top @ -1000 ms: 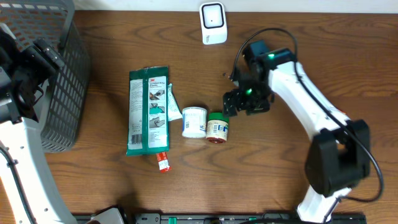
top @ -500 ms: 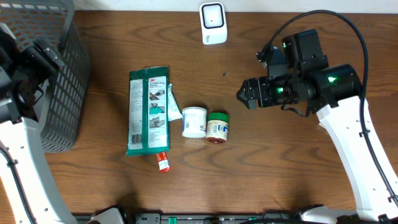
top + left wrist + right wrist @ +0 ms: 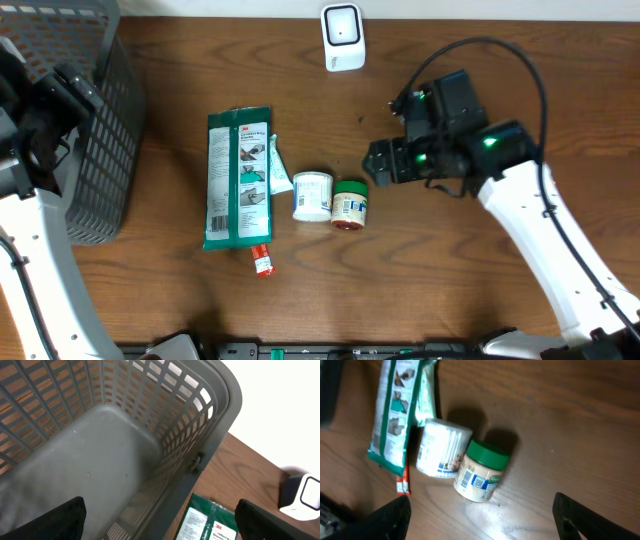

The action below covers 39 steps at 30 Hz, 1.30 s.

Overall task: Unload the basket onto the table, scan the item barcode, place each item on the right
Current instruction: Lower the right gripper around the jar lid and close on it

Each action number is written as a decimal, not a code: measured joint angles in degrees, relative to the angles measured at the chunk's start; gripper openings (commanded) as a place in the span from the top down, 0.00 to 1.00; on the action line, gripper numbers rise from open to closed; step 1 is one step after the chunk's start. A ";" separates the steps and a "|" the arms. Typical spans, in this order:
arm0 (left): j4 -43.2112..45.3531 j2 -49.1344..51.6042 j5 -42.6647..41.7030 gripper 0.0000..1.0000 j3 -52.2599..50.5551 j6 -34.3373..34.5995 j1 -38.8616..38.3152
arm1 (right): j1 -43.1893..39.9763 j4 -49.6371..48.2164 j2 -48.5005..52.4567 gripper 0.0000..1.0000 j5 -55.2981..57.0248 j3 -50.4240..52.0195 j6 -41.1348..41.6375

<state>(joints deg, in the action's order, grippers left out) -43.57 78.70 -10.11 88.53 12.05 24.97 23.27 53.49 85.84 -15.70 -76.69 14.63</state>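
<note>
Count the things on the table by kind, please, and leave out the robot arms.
Jars: 2, white jar and green-lidded jar
Packets: 2, large green packet and small packet
Small red item: 1
Basket: 1
Scanner: 1
Total: 7

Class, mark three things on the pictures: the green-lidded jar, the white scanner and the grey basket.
Jar (image 3: 479,479), right wrist view, on its label.
Scanner (image 3: 343,35), overhead view, on its front face.
Basket (image 3: 227,395), left wrist view, on its rim.

Two jars (image 3: 312,196) (image 3: 350,204); one packet (image 3: 238,178), scanner (image 3: 343,37), basket (image 3: 105,120)
</note>
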 measured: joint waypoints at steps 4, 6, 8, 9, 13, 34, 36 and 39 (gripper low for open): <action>0.02 0.00 -0.02 0.07 0.00 0.00 0.00 | 2.25 -9.75 0.02 0.11 1.09 8.24 1.99; 0.00 0.00 0.00 0.07 0.00 0.00 0.00 | 2.84 -14.40 0.02 0.01 2.03 12.63 2.97; -0.02 0.00 0.00 0.07 0.00 -0.02 0.00 | 3.23 -18.75 0.04 0.01 2.67 16.46 3.19; 0.04 0.00 0.00 0.07 0.00 0.00 0.00 | 3.30 -19.80 0.02 0.01 2.71 17.42 3.39; 0.02 0.00 0.00 0.07 0.00 0.00 0.00 | 3.32 -24.35 0.04 0.10 2.91 21.57 4.70; 0.02 0.00 0.00 0.07 0.00 -0.02 0.00 | 4.50 -31.98 6.99 0.29 3.69 22.71 8.44; 0.02 0.00 0.00 0.07 0.00 -0.02 0.00 | 4.98 -32.68 7.10 0.29 3.82 22.71 9.49; 0.02 0.00 0.00 0.07 0.00 0.00 0.00 | 5.05 -32.79 7.13 0.29 4.46 22.71 12.55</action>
<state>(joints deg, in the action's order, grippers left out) -43.55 78.70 -10.11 88.53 12.05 24.97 28.32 20.71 92.97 -11.25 -53.98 27.18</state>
